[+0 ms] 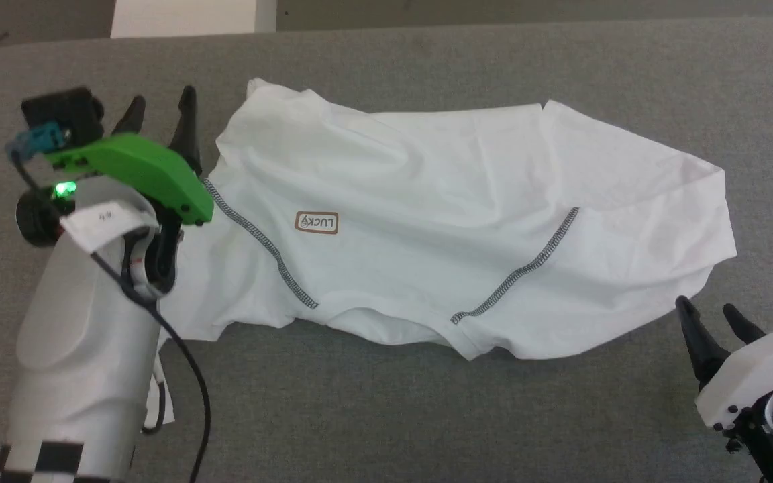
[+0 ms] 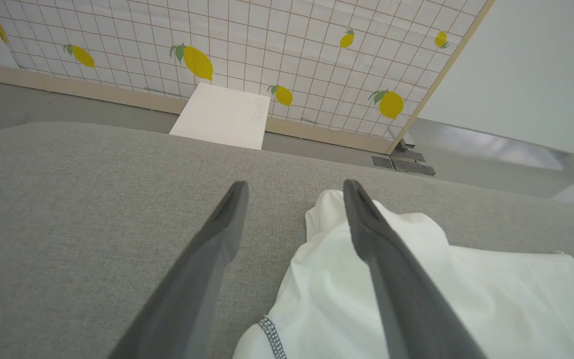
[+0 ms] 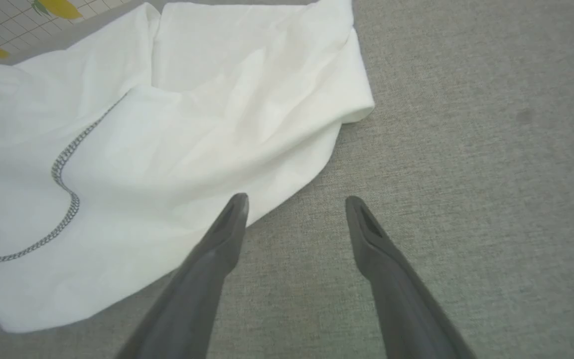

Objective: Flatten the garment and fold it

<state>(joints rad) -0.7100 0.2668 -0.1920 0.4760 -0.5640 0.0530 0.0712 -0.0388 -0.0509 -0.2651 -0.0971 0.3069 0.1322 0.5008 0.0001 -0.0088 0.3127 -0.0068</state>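
Note:
The garment (image 1: 440, 221), a white T-shirt with dark zigzag seams and a small "LUCKY" patch (image 1: 317, 223), lies spread and wrinkled across the grey surface. My left gripper (image 1: 162, 111) stands open at the shirt's left edge. In the left wrist view that gripper (image 2: 294, 192) has one finger over the cloth (image 2: 416, 279) and one over bare grey fabric, holding nothing. My right gripper (image 1: 708, 315) is open at the lower right, just off the shirt's right corner. Its wrist view shows the gripper (image 3: 297, 204) apart, empty, beside the garment's edge (image 3: 167, 149).
The grey padded surface (image 1: 427, 416) extends around the shirt on all sides. Past its far edge stands a white box (image 2: 222, 117) on the floor, against a grid-patterned wall with lemon prints (image 2: 277, 45).

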